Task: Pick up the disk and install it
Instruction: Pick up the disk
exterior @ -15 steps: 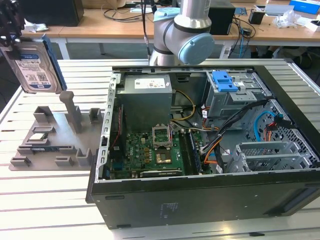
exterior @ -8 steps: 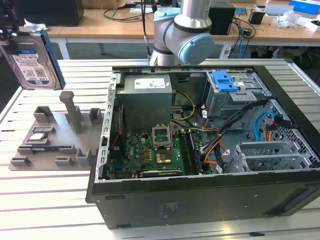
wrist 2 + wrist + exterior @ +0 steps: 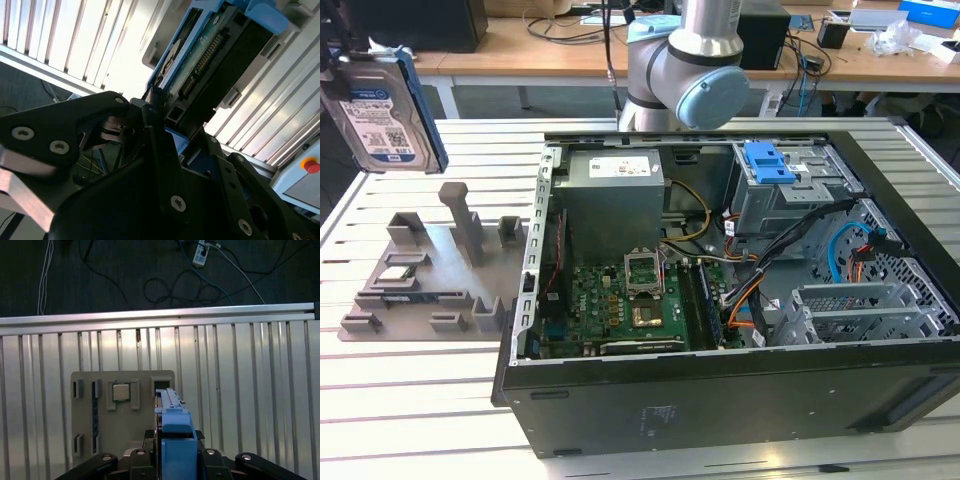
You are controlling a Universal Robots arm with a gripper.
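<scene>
Silver, blue-railed: pinches one disk [image 3: 380,110] in the jaws of one gripper [image 3: 175,440], over one grey tray [image 3: 125,426] with one chip [image 3: 121,391].

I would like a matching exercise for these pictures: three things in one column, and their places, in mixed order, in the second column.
Things:
1. the disk
2. the silver chip
3. the blue bracket

Places:
A. inside the open computer case
B. in a pocket of the grey tray
C. clamped in the gripper, held up in the air

Pairs: 1-C, 2-B, 3-A.
</scene>
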